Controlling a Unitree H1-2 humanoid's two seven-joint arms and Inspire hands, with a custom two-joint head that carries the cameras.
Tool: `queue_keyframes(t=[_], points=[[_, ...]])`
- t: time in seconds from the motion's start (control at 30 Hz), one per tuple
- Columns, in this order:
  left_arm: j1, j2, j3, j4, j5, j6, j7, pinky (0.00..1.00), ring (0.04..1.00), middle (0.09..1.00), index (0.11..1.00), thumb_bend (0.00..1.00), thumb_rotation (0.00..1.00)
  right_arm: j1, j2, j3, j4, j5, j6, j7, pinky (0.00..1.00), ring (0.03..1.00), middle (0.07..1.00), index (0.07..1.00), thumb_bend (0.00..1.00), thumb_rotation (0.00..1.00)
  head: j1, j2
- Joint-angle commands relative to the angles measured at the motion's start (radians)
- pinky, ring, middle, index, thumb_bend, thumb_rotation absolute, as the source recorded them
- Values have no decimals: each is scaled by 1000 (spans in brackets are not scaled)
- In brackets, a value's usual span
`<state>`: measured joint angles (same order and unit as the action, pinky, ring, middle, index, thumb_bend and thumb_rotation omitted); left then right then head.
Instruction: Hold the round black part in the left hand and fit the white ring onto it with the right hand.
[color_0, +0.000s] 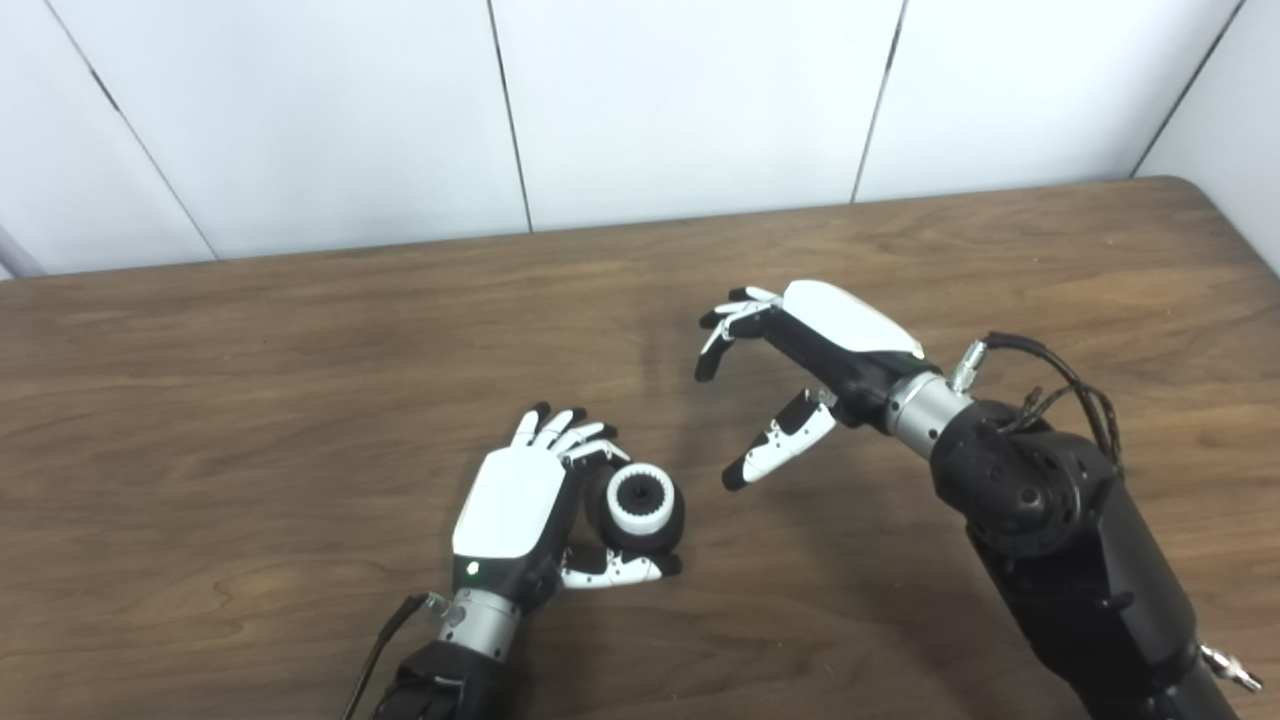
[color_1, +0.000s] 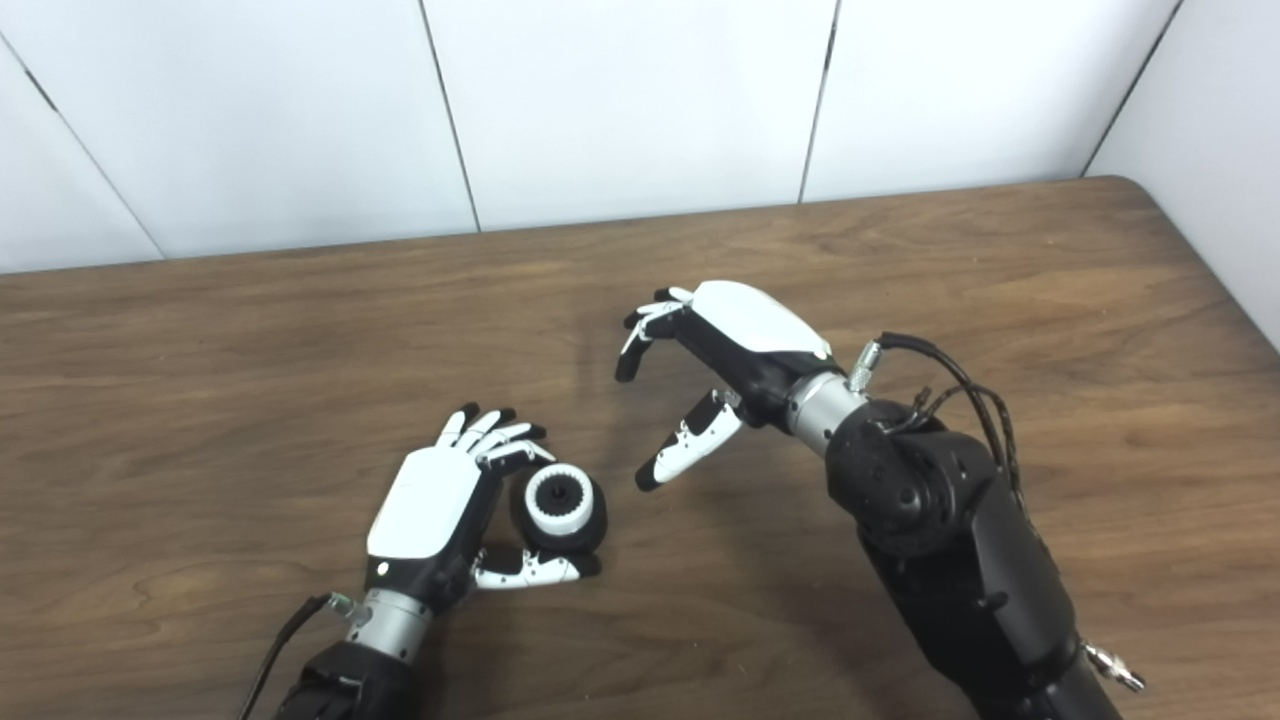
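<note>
The round black part sits in my left hand, low over the wooden table, near its front middle. The hand's fingers and thumb close around it. The white ring sits on the part's face, toothed and facing up. My right hand is open and empty, raised to the right of the part and a little farther back, clear of it. Its thumb points down toward the part. Both hands show in the right eye view too: the left hand, the right hand, the ring.
The table's far edge meets a white panelled wall. A black cable loop sticks out at my right wrist.
</note>
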<state>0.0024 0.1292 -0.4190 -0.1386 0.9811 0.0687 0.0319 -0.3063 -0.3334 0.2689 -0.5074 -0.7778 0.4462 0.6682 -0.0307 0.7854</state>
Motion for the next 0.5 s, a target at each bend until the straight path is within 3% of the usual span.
queue_keyframes(t=[0.0, 0.1, 0.47], points=[[-2, 11, 18, -30, -2, 19, -18, 1000, 926, 839, 700, 957, 305, -34, -1, -12, -14, -8, -2, -24, 873, 965, 859, 629, 1000, 245, 1, 0], [0, 15, 27, -51, -6, 29, -47, 1000, 937, 851, 716, 971, 314, -29, 6, -15, -10, -6, -3, -34, 870, 963, 858, 629, 1000, 248, 6, 1], [-3, 33, 61, -81, -34, 13, -55, 1000, 930, 841, 610, 962, 315, -16, 18, -8, 11, -9, -6, -62, 877, 965, 862, 633, 1000, 259, 19, -5]])
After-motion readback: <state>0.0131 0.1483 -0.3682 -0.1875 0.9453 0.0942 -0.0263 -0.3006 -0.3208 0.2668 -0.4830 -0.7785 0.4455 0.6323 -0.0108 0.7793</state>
